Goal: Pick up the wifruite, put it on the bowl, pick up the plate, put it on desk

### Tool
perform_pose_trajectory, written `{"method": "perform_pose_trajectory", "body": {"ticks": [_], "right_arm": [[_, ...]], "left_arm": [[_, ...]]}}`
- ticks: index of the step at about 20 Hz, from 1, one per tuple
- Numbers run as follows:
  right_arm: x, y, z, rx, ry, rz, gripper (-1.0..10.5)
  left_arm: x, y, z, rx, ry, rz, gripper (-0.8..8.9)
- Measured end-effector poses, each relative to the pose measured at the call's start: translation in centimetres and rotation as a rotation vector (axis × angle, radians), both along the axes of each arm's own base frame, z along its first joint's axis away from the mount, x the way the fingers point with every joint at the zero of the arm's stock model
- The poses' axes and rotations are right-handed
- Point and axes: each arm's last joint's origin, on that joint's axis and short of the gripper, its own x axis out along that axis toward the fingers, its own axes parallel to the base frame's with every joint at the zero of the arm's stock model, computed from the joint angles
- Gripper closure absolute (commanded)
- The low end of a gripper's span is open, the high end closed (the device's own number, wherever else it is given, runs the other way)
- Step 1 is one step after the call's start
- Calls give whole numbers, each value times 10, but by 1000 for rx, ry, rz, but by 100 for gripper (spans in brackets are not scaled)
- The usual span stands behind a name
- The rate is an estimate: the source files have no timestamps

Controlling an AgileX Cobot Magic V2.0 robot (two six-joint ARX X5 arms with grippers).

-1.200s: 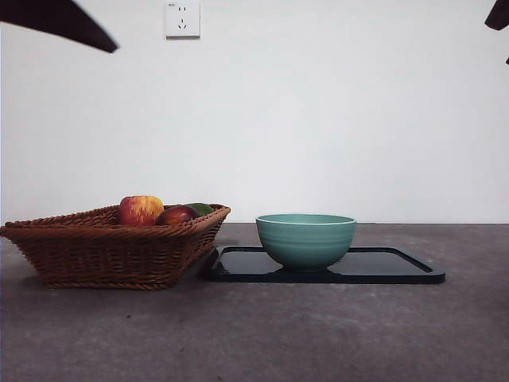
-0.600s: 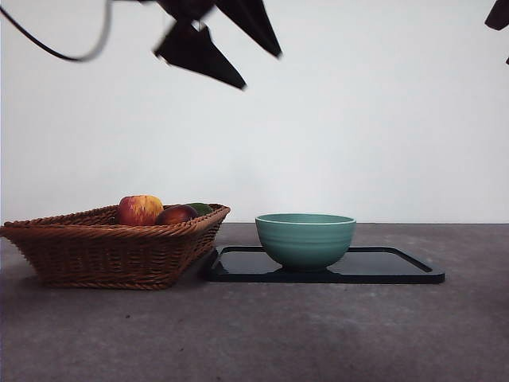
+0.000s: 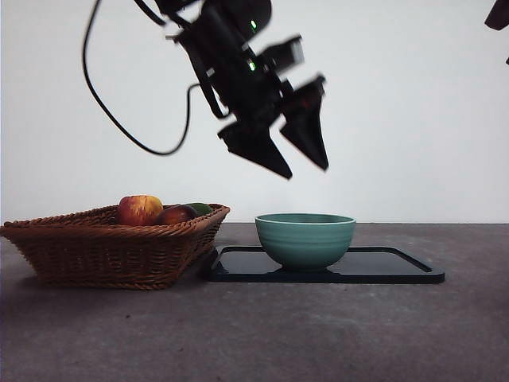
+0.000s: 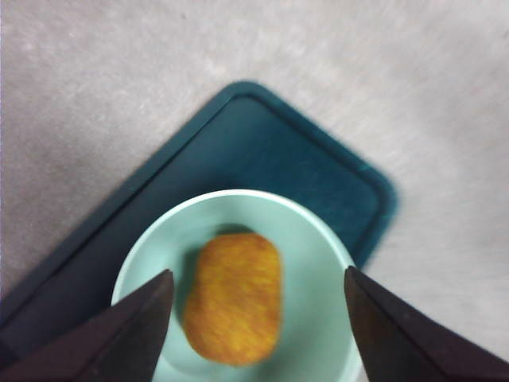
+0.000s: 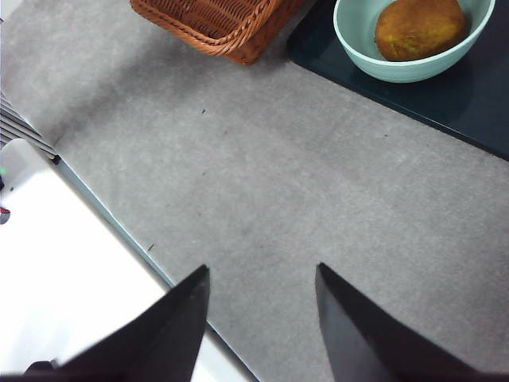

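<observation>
Fruit first: the small orange-brown wifruite [image 4: 233,297] lies inside the wide teal-green glazed bowl [image 3: 305,239], which stands on the flat dark rectangular tray [image 3: 398,268] on my dark grey table [image 3: 254,334]. My left pincer [image 3: 296,157] hangs above the bowl, spread wide and holding nothing. My right pincer [image 5: 258,298] waits over bare table, likewise apart. The brown woven wicker basket [image 3: 111,247] sits beside the tray.

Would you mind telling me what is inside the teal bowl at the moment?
The bowl holds one orange-brown wifruite, seen from both wrist views. In the front view the bowl's wall hides it. The open left gripper hangs above. What lies under the fruit is covered.
</observation>
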Motion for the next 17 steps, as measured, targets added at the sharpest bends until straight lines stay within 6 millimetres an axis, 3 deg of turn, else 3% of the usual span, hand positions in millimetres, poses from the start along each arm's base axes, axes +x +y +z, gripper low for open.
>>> {"method": "perform_pose_trajectory", "body": {"ticks": [6, 15, 17], "right_arm": [[0, 0, 0, 4, 7, -7, 734], [0, 0, 0, 4, 7, -7, 734], [0, 0, 0, 4, 7, -7, 734]], "left_arm": [[10, -13, -42, 88, 0, -20, 469], [14, -19, -65, 119, 12, -43, 474], [13, -20, -65, 121, 9, -51, 566]]}}
